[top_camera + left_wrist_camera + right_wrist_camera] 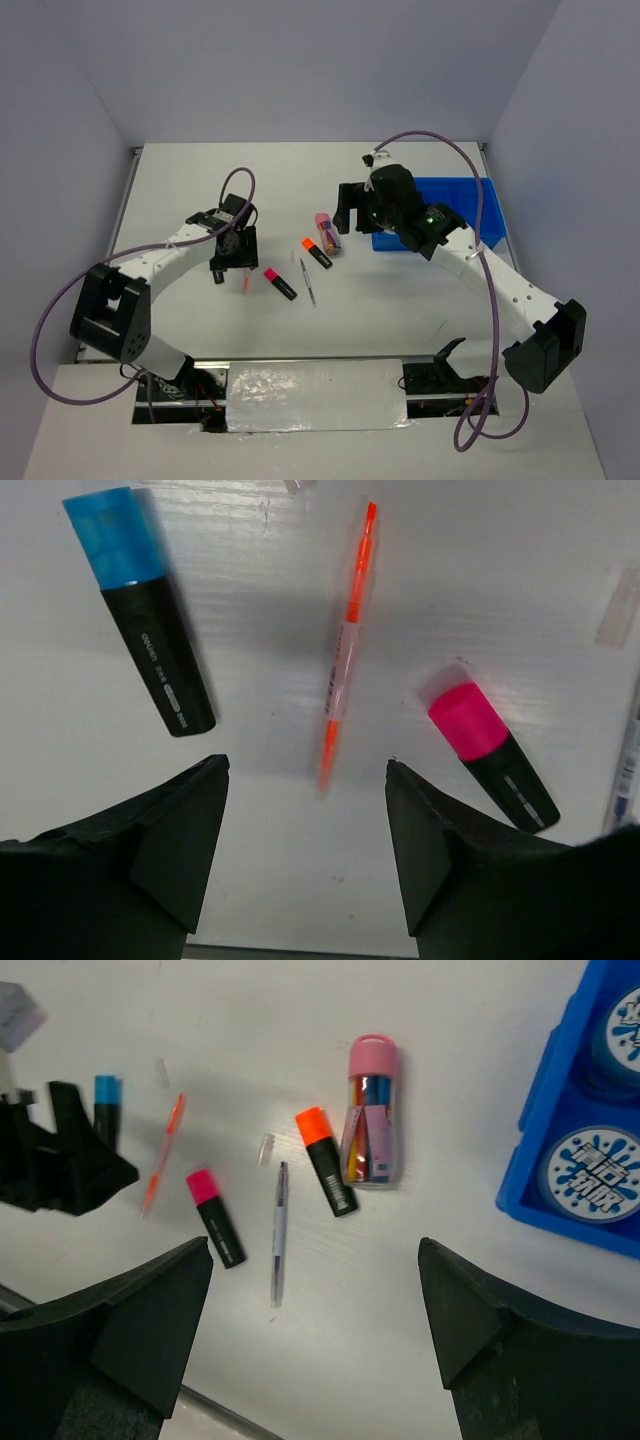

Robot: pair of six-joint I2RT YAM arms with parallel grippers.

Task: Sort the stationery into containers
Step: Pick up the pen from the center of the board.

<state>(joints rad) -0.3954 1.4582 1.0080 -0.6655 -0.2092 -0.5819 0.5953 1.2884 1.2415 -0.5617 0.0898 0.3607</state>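
The left gripper (pixel 305 772) hangs spread wide over the middle of the desk (pixel 190 170). It holds nothing, and its fingers flank one end of a thin orange pen (pixel 345 650). A blue-capped highlighter (pixel 150 620) lies on one side of the pen and a pink-capped highlighter (pixel 490 745) on the other. The right gripper (pixel 315 1255) also gapes empty, above a grey pen (pixel 279 1230), an orange-capped highlighter (pixel 326 1162) and a pink-capped tube (pixel 371 1115). Toward the right edge, the blue tray (pixel 570 1225) holds two round tubs (pixel 590 1175).

Tray (pixel 570 1230): glossy blue plastic. Pink-capped tube (pixel 372 1120): clear shiny plastic. Blue-capped highlighter (pixel 160 650): smooth black plastic barrel, translucent cap. Table (pixel 500 570): matt white, faintly ribbed.
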